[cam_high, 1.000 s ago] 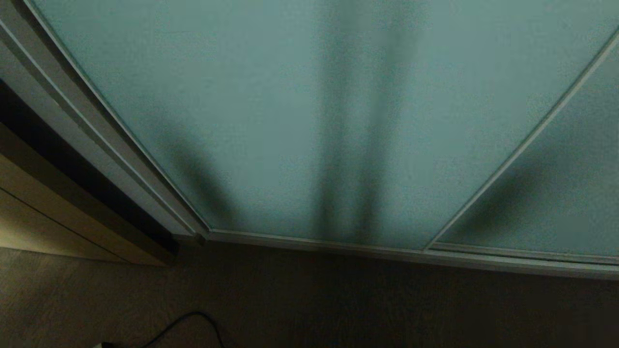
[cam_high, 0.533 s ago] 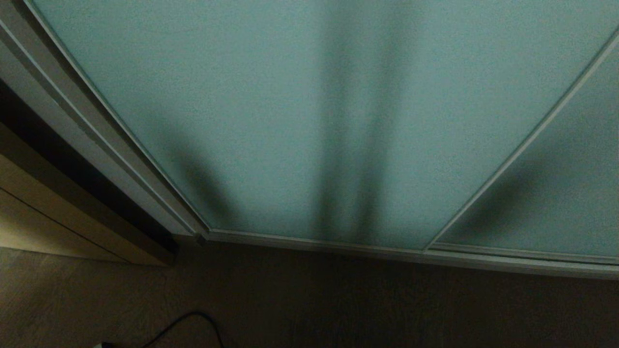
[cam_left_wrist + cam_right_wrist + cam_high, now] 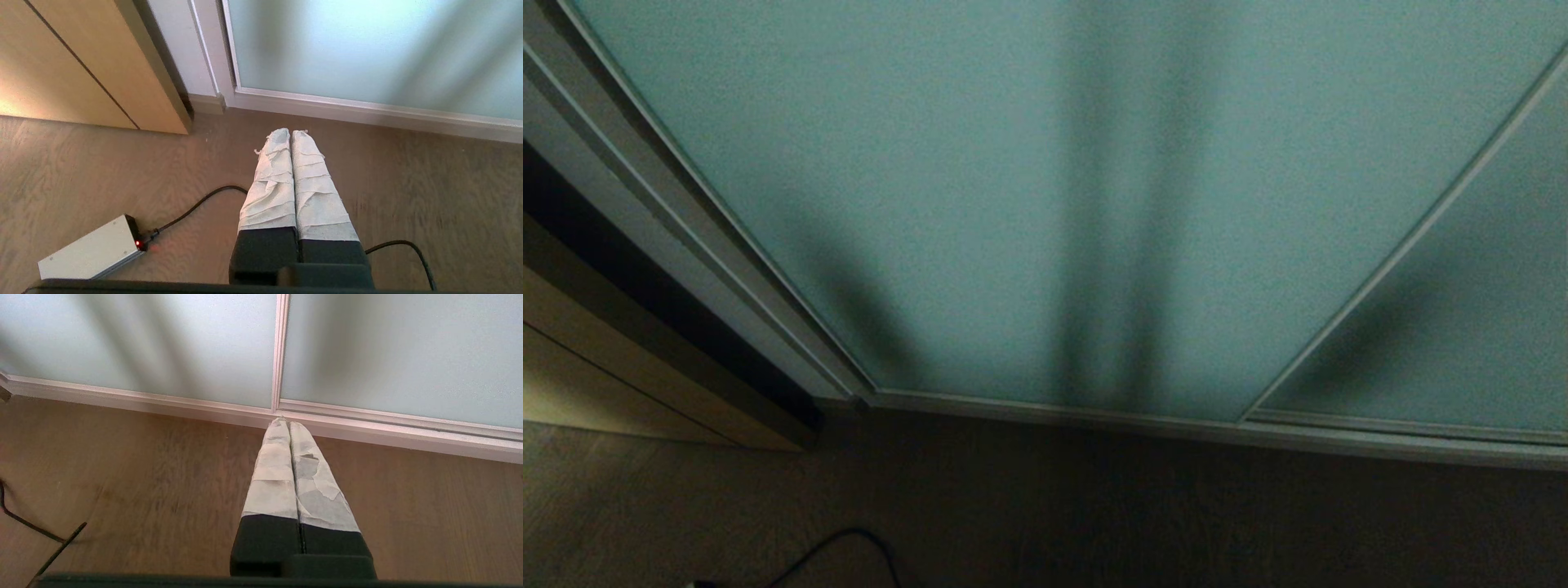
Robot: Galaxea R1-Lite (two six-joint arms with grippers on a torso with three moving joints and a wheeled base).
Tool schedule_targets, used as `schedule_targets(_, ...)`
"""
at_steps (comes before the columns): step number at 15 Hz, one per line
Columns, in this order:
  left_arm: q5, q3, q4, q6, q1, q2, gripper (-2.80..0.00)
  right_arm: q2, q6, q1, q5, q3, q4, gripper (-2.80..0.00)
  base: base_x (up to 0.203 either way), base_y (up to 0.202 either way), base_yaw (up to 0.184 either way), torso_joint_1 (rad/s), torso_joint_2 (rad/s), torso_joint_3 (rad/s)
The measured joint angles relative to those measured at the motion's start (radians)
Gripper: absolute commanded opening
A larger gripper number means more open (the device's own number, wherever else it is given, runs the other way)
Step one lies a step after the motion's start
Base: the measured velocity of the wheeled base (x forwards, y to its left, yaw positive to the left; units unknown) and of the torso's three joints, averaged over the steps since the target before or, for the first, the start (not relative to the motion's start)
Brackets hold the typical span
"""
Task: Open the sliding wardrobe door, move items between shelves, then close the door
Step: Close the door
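The sliding wardrobe door (image 3: 980,180) fills the head view, a frosted pale blue-green panel in a thin silver frame, closed. A second panel (image 3: 1470,327) adjoins it on the right. Neither arm shows in the head view. In the left wrist view my left gripper (image 3: 291,131) hangs over the floor, shut and empty, short of the door (image 3: 347,45). My right gripper (image 3: 288,421) is also shut and empty, pointing at the seam between the two panels (image 3: 280,351). The items and the shelves are hidden behind the door.
A beige wooden cabinet front (image 3: 572,367) (image 3: 61,69) stands left of the wardrobe, past a dark gap. On the wood floor (image 3: 408,183) lie a white power box (image 3: 90,251) with a red light and black cables (image 3: 196,206) (image 3: 24,526). A low silver track (image 3: 1094,412) runs along the door's base.
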Motion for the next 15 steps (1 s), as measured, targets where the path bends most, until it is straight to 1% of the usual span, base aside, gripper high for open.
schedule_targets(6,0.0,0.0,0.0,-0.001,0.001,0.0,-2.8,0.0,0.0,0.0,0.0,0.0,0.0,-2.8,0.001,0.187,-0.002,0.002,0.0,0.001)
schedule_targets(8,-0.001,0.0,0.0,-0.003,-0.001,0.001,-2.8,0.0,0.0,0.0,0.0,0.0,0.0,-2.8,0.0,0.122,0.005,0.002,0.01,0.001)
schedule_targets(15,-0.003,0.001,-0.001,0.008,0.0,0.001,-2.8,0.0,0.0,0.0,0.0,0.0,0.0,-2.8,0.0,0.0,0.0,0.0,0.0,0.0)
